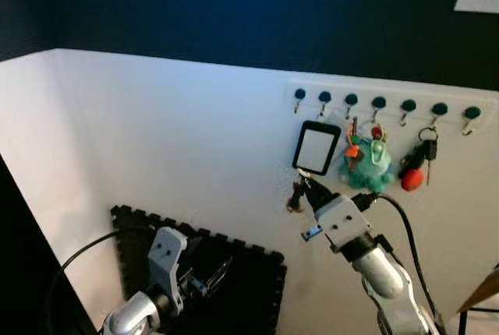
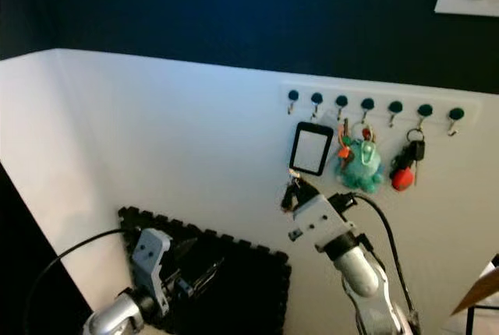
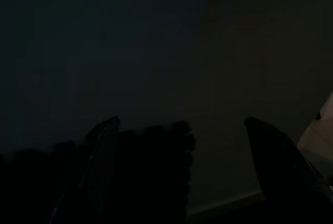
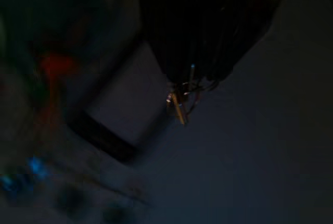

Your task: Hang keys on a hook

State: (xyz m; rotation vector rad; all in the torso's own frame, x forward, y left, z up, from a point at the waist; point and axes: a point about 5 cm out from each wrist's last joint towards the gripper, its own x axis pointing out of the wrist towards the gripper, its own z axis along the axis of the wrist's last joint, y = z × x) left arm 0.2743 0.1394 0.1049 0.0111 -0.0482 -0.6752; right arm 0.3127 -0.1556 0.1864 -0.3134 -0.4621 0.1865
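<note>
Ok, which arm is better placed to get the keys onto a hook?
The right. Its end effector is shut on the keys just below the hook rail. The left end effector hangs open, low by the black mat.

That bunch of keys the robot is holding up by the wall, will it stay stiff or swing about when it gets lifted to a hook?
The keys dangle below the right hand, so they would likely swing and twist with each move. They look like small metal pieces on a ring, so probably light but loose. Threading them onto a hook may need a slow, steady lift.

Leftmost hook (image 1: pixel 299 95) free; card tag (image 1: pixel 316 147) crowds below.
</note>
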